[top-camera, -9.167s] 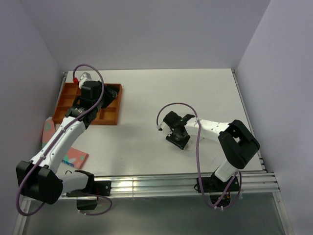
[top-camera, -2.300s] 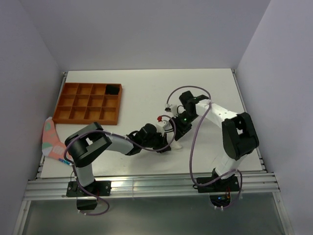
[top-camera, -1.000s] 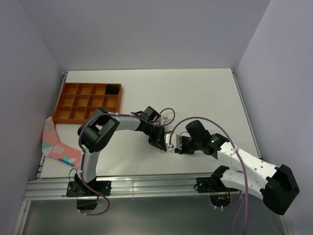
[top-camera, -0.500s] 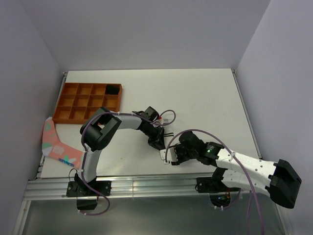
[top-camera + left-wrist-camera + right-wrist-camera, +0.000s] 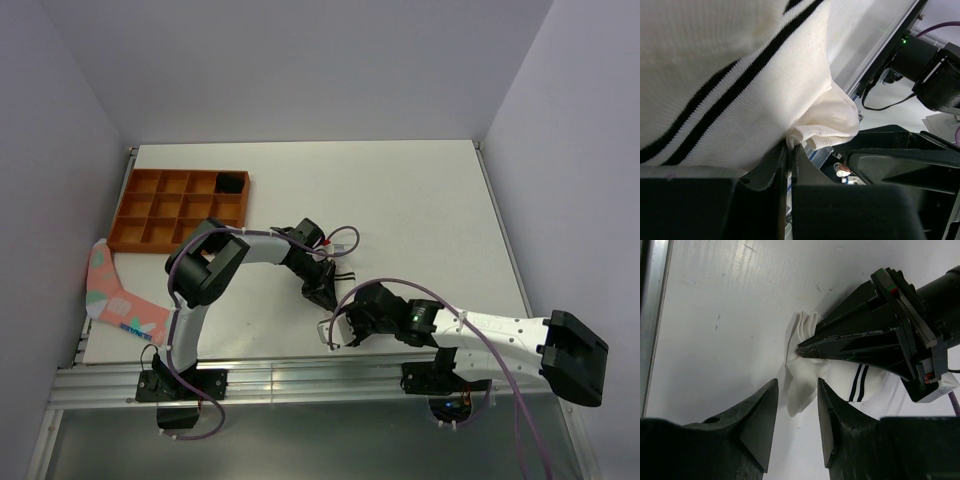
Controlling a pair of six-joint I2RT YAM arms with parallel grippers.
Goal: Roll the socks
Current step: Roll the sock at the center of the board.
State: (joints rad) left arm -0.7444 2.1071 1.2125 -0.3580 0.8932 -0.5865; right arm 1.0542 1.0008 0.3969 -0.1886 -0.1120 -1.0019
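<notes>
The white sock (image 5: 805,377) with two black cuff stripes (image 5: 857,382) lies on the table. It fills the top of the left wrist view (image 5: 740,75). My left gripper (image 5: 789,147) is shut on a folded edge of it, and shows in the right wrist view (image 5: 865,340) and the top view (image 5: 322,292). My right gripper (image 5: 797,384) is open, its jaws either side of the sock's free end, not touching. It shows in the top view (image 5: 336,328), where the grippers hide part of the sock. A black bundle (image 5: 232,182) lies in a tray compartment; no stripes show.
An orange compartment tray (image 5: 175,246) stands at the far left. A pink fabric piece with teal patches (image 5: 115,300) lies at the left table edge. The metal rail at the table's front edge (image 5: 300,375) is close to my right gripper.
My left arm has left the tray and come to the table's middle, shut on the white sock. My right gripper has swung round to the near side and edged toward the front rail.
</notes>
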